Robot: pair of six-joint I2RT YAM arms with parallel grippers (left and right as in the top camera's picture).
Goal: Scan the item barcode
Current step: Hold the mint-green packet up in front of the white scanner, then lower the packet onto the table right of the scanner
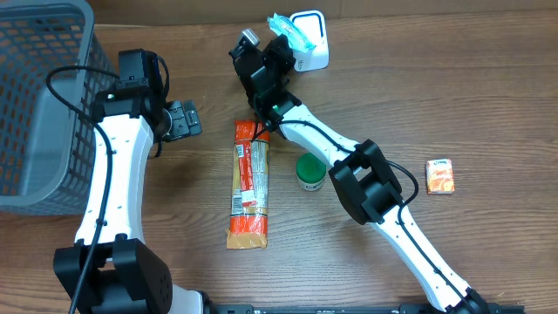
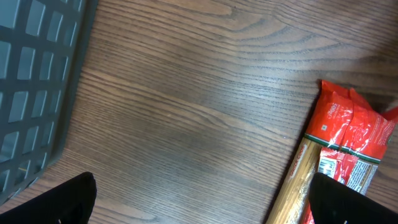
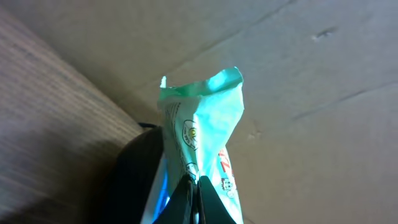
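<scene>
Checking the overhead view first: the right gripper [image 1: 281, 45] is clamped shut on a small teal packet [image 1: 288, 29]. It's held up at the far side of the surface [image 1: 392, 78], just beside the white scanner [image 1: 312, 42]. From above the packet overlaps the scanner's left edge; I can't tell if they touch.

On the right wrist cam the right gripper [image 3: 194, 194] has its fingers [image 3: 183, 205] pinched tight on the lower part of the teal packet [image 3: 200, 130]. The crimped end points up, and the printed side w/ a small round logo faces the cam. Print is too small for me to read. A dark shape [image 3: 140, 174] sits just behind the packet at lower left, w/ cardboard beyond.

The left gripper [image 1: 186, 119] has its jaws spread wide and holds nothing. It hangs over bare wood between the gray basket [image 1: 35, 105] and the long pasta packet [image 1: 250, 183]. The left wrist cam agrees: the left gripper [image 2: 205, 205] shows a fingertip in each bottom corner and only wood grain between. The basket [image 2: 31, 81] wall is at left and the red end of the pasta packet [image 2: 348, 140] at right.

Other bits: a green-lidded jar [image 1: 310, 172] stands just right of the pasta packet, next to the right arm. A small orange box [image 1: 441, 175] lies well apart on the right side.
</scene>
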